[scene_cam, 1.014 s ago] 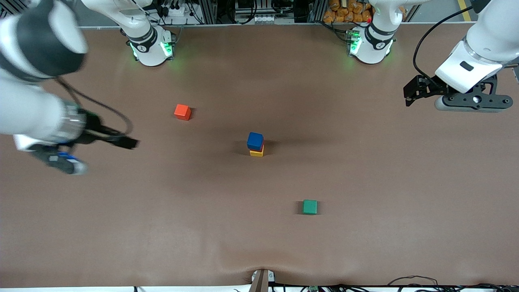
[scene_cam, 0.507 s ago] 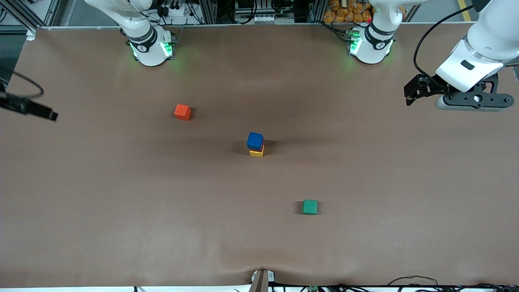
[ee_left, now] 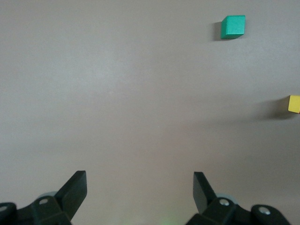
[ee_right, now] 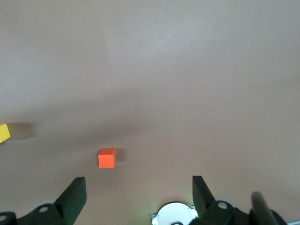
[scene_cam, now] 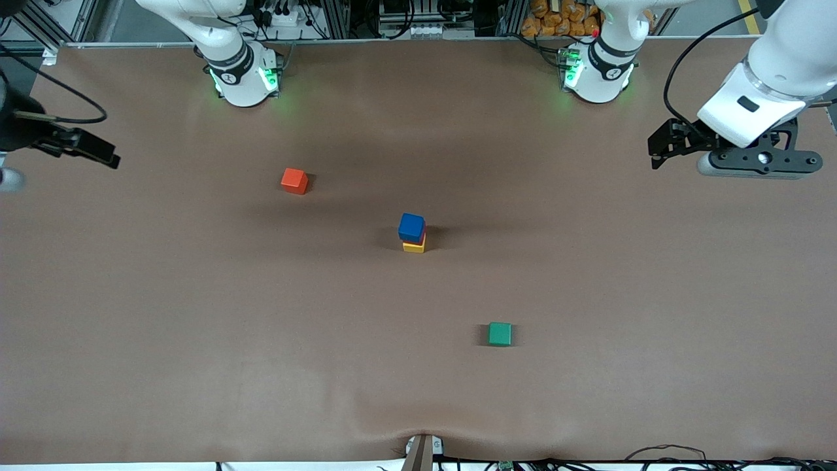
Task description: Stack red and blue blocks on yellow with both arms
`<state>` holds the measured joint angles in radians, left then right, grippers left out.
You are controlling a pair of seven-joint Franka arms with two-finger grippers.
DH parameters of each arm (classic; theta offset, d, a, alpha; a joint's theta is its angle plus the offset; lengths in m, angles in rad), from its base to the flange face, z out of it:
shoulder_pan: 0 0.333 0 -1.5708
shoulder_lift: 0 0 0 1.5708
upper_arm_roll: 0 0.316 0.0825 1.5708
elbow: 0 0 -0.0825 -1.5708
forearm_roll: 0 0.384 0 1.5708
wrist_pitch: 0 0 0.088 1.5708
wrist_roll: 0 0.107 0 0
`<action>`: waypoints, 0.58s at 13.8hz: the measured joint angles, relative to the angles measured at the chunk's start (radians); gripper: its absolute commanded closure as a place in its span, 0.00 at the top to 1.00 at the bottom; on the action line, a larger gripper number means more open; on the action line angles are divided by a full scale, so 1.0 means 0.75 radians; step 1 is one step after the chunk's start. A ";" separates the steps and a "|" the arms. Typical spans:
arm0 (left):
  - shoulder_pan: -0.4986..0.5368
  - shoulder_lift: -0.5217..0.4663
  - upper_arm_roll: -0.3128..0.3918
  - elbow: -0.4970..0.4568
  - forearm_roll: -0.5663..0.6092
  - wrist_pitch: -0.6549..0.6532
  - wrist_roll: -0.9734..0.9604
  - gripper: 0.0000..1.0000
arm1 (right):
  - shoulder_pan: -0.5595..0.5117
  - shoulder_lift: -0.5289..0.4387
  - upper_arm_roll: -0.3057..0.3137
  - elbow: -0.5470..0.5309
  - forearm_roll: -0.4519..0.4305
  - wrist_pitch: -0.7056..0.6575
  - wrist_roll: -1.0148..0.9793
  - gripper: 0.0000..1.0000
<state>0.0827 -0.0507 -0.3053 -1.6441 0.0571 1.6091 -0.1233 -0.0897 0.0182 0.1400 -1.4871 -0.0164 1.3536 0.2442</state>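
A matte blue cube [scene_cam: 411, 227] tops the stack on the yellow cube [scene_cam: 414, 246]. Both the left gripper [ee_left: 139, 190] and the right gripper [ee_right: 139, 192] hang spread apart, empty, well away from that stack.

The red block [scene_cam: 424, 238] shows only as a thin sliver between the blue block [scene_cam: 412, 227] and the yellow block [scene_cam: 414, 246]; the blue block covers most of both from above. In the left wrist view the yellow block [ee_left: 294, 104] is cut by the picture's edge, as it is in the right wrist view [ee_right: 3, 133]. The right gripper [scene_cam: 10, 160] is mostly out of the front view at the table's [scene_cam: 196, 327] edge. The wrist views show the fingers, the table and blocks.
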 measured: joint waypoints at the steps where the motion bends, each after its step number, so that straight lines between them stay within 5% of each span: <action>1: 0.000 -0.003 -0.002 0.001 0.000 -0.003 0.000 1.00 | 0.019 -0.030 0.001 -0.042 0.000 0.013 -0.001 1.00; 8: 0.004 -0.011 -0.001 0.002 0.000 -0.008 0.000 1.00 | 0.057 -0.075 -0.006 0.061 0.006 -0.012 -0.018 1.00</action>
<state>0.0854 -0.0585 -0.3058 -1.6423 0.0571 1.6034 -0.1234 -0.0468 -0.0379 0.1354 -1.4412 -0.0122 1.3445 0.2309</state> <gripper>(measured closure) 0.000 0.000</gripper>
